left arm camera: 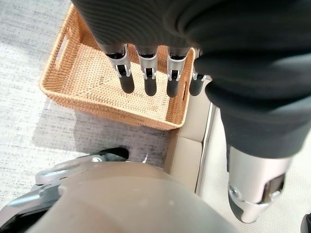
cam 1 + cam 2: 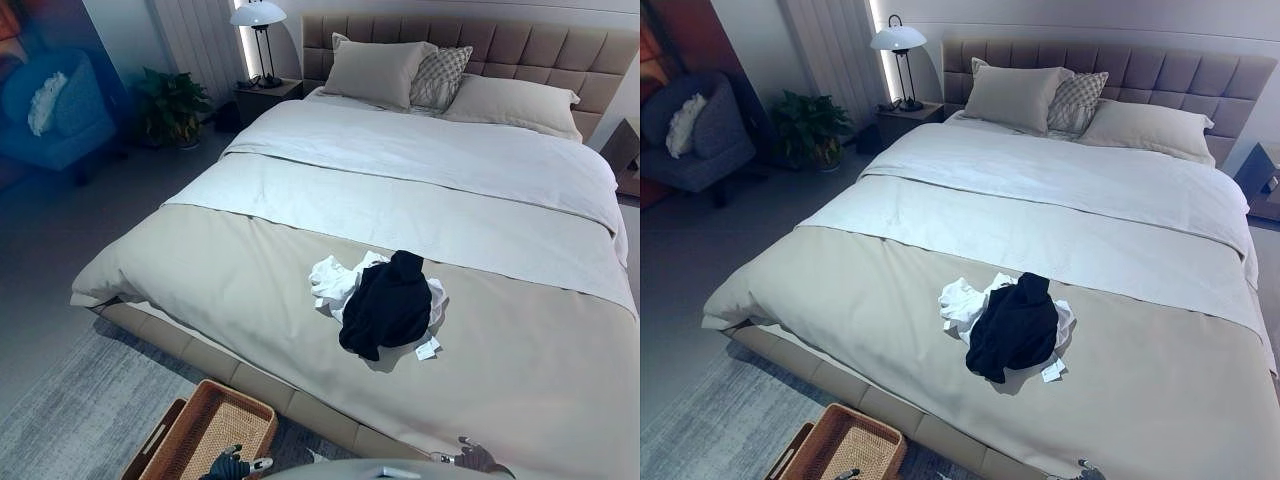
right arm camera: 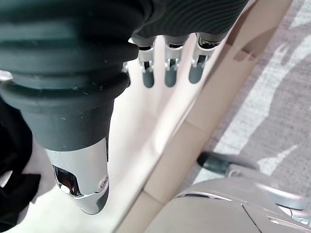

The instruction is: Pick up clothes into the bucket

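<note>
A black garment point(image 2: 388, 305) lies crumpled on top of a white garment point(image 2: 333, 279) near the foot of the bed point(image 2: 250, 270). Both also lie in the right eye view, black garment point(image 2: 1015, 328) over white. A woven rattan basket point(image 2: 212, 428) with cut-out handles stands on the floor by the bed's foot, nothing inside it point(image 1: 87, 77). My left hand point(image 1: 148, 73) hangs over the basket, fingers straight and holding nothing. My right hand point(image 3: 167, 65) hangs beside the bed's edge, fingers straight; the black garment point(image 3: 14, 165) is farther out on the bed. Both hands are low, well short of the clothes.
Pillows point(image 2: 375, 70) and a padded headboard point(image 2: 520, 45) are at the far end. A nightstand with a lamp point(image 2: 262, 45), a potted plant point(image 2: 170, 105) and a blue armchair point(image 2: 55, 110) stand far left. A grey rug point(image 2: 70, 420) lies under the basket.
</note>
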Controlling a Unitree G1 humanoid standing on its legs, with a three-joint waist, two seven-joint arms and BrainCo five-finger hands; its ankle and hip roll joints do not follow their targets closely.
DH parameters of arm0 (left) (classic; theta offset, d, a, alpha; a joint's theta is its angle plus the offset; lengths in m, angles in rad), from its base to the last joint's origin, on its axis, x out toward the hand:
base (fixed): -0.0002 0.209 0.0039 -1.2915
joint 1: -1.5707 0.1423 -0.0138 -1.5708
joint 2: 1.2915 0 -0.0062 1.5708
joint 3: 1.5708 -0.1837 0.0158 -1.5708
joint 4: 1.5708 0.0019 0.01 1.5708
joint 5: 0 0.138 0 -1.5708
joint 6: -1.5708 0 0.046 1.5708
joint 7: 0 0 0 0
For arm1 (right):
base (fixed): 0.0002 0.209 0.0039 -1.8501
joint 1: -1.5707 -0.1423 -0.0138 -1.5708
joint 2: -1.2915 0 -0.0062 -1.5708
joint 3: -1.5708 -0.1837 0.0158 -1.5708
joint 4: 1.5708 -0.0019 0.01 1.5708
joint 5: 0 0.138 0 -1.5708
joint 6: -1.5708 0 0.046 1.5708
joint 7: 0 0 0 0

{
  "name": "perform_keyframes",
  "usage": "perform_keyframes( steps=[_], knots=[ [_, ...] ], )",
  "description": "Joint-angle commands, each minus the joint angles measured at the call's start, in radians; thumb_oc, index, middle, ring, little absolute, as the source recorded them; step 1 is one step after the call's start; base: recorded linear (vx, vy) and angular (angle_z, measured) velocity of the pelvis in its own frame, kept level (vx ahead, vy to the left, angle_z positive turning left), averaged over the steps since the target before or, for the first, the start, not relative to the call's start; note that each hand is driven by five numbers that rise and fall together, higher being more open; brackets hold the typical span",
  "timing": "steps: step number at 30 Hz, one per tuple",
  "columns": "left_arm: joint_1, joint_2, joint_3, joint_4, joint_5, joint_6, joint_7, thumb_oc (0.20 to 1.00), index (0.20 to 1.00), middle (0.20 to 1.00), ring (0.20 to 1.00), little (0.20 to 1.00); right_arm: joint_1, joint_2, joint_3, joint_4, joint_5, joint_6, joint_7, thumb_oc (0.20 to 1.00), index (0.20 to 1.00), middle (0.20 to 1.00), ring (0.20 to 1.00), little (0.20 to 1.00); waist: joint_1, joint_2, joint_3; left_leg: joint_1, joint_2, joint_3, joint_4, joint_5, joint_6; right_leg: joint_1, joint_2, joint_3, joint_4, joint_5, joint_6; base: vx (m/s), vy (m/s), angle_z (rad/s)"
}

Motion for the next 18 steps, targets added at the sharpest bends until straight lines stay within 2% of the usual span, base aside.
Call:
perform_keyframes(
  steps=[1, 10, 18],
  knots=[
    [-0.064, -0.021, -0.015, 0.048, 0.001, -0.021, -0.003, 1.0, 1.0, 1.0, 1.0, 1.0, -0.055, 0.019, 0.028, 0.016, -0.011, -0.025, -0.017, 1.0, 1.0, 1.0, 1.0, 1.0, 0.004, -0.054, -0.002, -0.025, -0.035, 0.015, 0.069, -0.057, 0.009, -0.026, -0.052, 0.026, 0.032, 0.004, 0.062, 0.0, 0.0, 0.0],
    [-0.065, -0.022, -0.01, 0.054, 0.004, -0.02, 0.011, 1.0, 1.0, 1.0, 1.0, 1.0, -0.056, 0.019, 0.032, 0.023, -0.021, -0.023, -0.023, 1.0, 1.0, 1.0, 1.0, 1.0, 0.006, -0.053, 0.0, -0.025, -0.036, 0.014, 0.073, -0.059, 0.009, -0.024, -0.052, 0.024, 0.033, 0.001, 0.061, 0.0, 0.0, 0.0],
    [-0.057, -0.017, 0.002, 0.068, 0.01, -0.018, 0.039, 1.0, 1.0, 1.0, 1.0, 1.0, -0.068, 0.002, -0.02, 0.008, 0.007, -0.03, -0.091, 1.0, 1.0, 1.0, 1.0, 1.0, 0.01, -0.055, 0.0, -0.027, -0.035, 0.008, 0.074, -0.06, 0.009, -0.024, -0.051, 0.019, 0.036, -0.003, 0.062, 0.0, 0.0, 0.0]
  ],
)
